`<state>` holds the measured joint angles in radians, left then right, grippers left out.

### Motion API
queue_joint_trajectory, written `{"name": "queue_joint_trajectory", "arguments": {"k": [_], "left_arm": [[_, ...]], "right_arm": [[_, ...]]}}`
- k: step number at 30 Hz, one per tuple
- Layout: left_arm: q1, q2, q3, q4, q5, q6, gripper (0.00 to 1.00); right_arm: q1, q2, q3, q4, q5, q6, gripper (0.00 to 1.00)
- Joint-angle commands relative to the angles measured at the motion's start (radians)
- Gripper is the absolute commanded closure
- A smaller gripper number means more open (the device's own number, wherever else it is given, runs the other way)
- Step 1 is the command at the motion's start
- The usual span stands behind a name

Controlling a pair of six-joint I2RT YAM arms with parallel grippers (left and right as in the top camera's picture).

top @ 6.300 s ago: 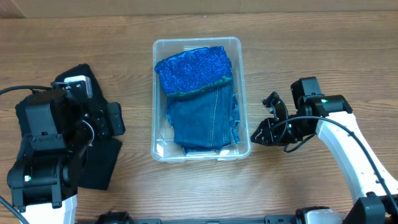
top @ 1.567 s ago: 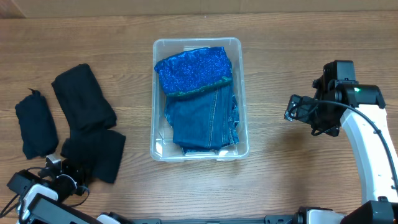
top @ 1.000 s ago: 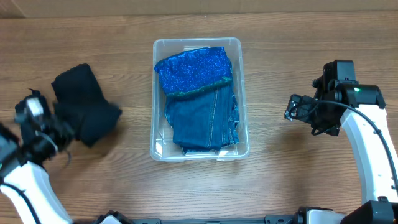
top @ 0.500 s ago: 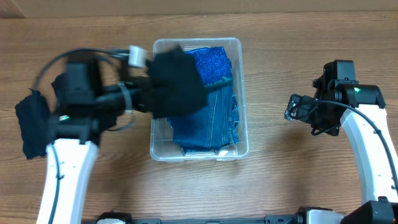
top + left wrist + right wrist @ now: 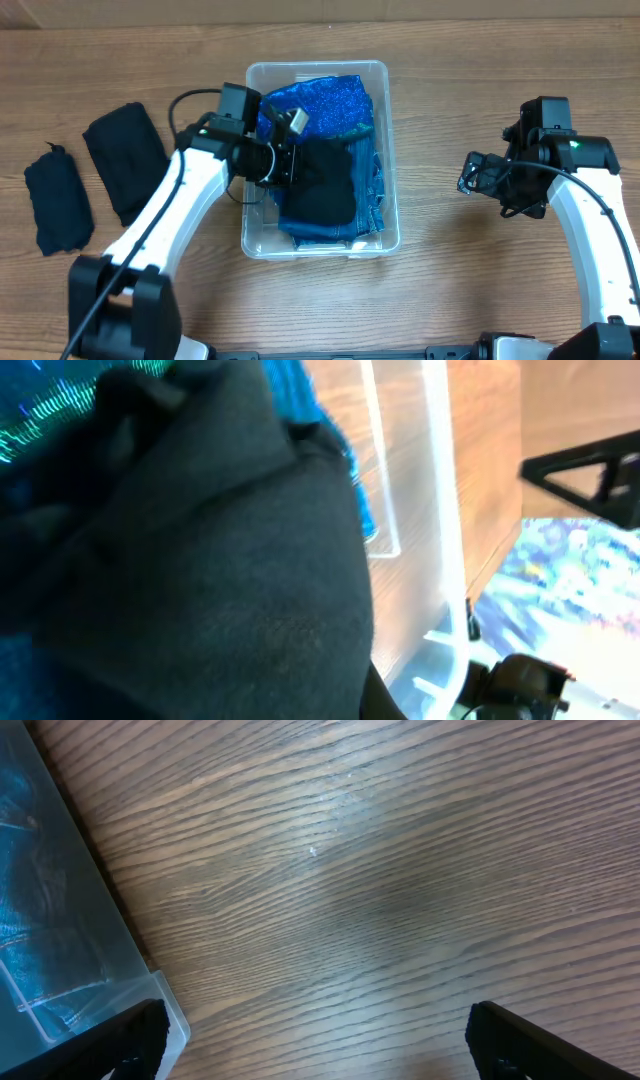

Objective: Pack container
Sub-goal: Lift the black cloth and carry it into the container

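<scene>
Clear plastic container (image 5: 316, 66); matt cloth (image 5: 325, 188)

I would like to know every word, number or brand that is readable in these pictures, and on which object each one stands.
No text can be read in any of the three views.
Clear plastic container: no label or writing is visible.
Black cloth and sparkly blue fabric: no print or tag is visible.
</scene>
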<state>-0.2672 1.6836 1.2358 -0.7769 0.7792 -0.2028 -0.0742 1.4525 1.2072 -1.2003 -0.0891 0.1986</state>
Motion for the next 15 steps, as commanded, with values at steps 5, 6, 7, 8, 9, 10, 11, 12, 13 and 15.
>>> {"name": "queue_joint_trajectory", "arguments": {"k": [5, 6, 7, 8, 9, 10, 11, 12, 13, 15], "left_arm": [[-0.007, 0.019, 0.017, -0.126, -0.069, 0.056, 0.96], [-0.007, 0.016, 0.017, -0.155, -0.119, 0.050, 0.96], [-0.007, 0.016, 0.017, -0.171, -0.150, 0.044, 0.96], [-0.007, 0.014, 0.018, -0.198, -0.191, 0.042, 0.96], [-0.007, 0.014, 0.017, -0.219, -0.226, 0.042, 0.96], [-0.006, 0.011, 0.018, -0.238, -0.264, 0.042, 0.96], [-0.006, 0.010, 0.018, -0.247, -0.286, 0.042, 0.96], [-0.006, 0.008, 0.018, -0.256, -0.318, 0.035, 0.96], [-0.006, 0.003, 0.018, -0.263, -0.358, 0.018, 0.96], [-0.006, -0.005, 0.018, -0.263, -0.408, 0.003, 0.96]], "right_arm": [[-0.003, -0.004, 0.016, 0.002, 0.007, 0.003, 0.00], [-0.003, -0.004, 0.016, 0.002, 0.007, 0.003, 0.00], [-0.003, -0.004, 0.016, 0.002, 0.007, 0.003, 0.00], [-0.003, -0.004, 0.016, 0.002, 0.007, 0.003, 0.00], [-0.003, -0.004, 0.016, 0.002, 0.007, 0.003, 0.00], [-0.003, -0.004, 0.016, 0.002, 0.007, 0.003, 0.00], [-0.003, -0.004, 0.016, 0.002, 0.007, 0.003, 0.00], [-0.003, -0.004, 0.016, 0.002, 0.007, 0.003, 0.00], [-0.003, -0.004, 0.016, 0.002, 0.007, 0.003, 0.00], [-0.003, -0.004, 0.016, 0.002, 0.007, 0.003, 0.00]]}}
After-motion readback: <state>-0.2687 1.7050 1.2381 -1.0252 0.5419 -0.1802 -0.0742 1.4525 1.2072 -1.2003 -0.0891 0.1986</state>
